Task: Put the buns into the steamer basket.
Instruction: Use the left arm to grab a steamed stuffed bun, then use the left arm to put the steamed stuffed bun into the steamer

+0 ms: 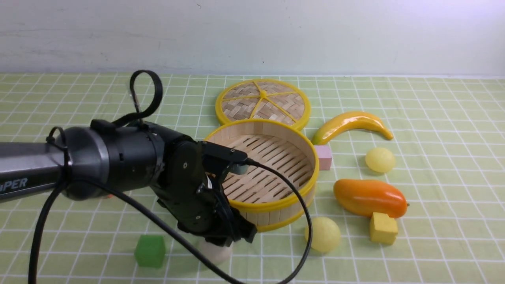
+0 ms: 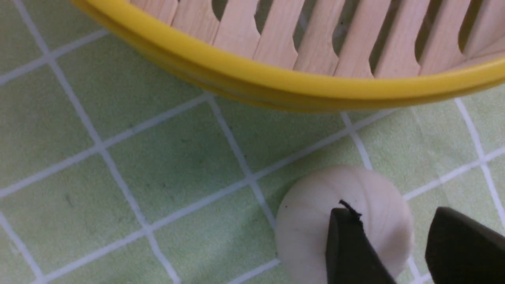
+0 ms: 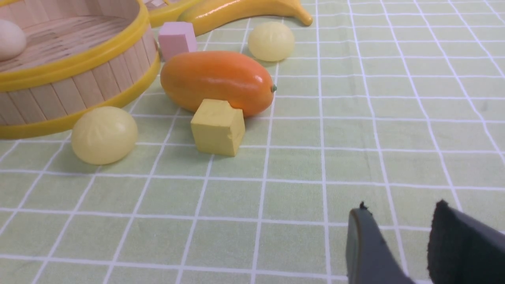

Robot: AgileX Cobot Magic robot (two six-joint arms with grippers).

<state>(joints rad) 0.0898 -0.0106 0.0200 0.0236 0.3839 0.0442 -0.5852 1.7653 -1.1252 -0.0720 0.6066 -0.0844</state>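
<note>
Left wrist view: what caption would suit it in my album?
Two dark fingers hover over an off-white bun on the green checked cloth, beside the yellow-rimmed steamer basket.

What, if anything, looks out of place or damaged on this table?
Nothing is spilled or broken. The only oddity is that the black pad tips of the left pincer and the right pincer look slightly ragged, with small threads sticking up.

- Left arm (image 1: 23,173): a silvery-grey tube with white lettering ending in "PER".
- Wrist housing (image 1: 118,157): rounded, glossy black.
- Cables (image 1: 146,92): black, one thin and looped, one thicker.
- Left gripper (image 2: 394,213), right gripper (image 3: 401,207): dark wedge-shaped fingers with slightly frayed tips.
</note>
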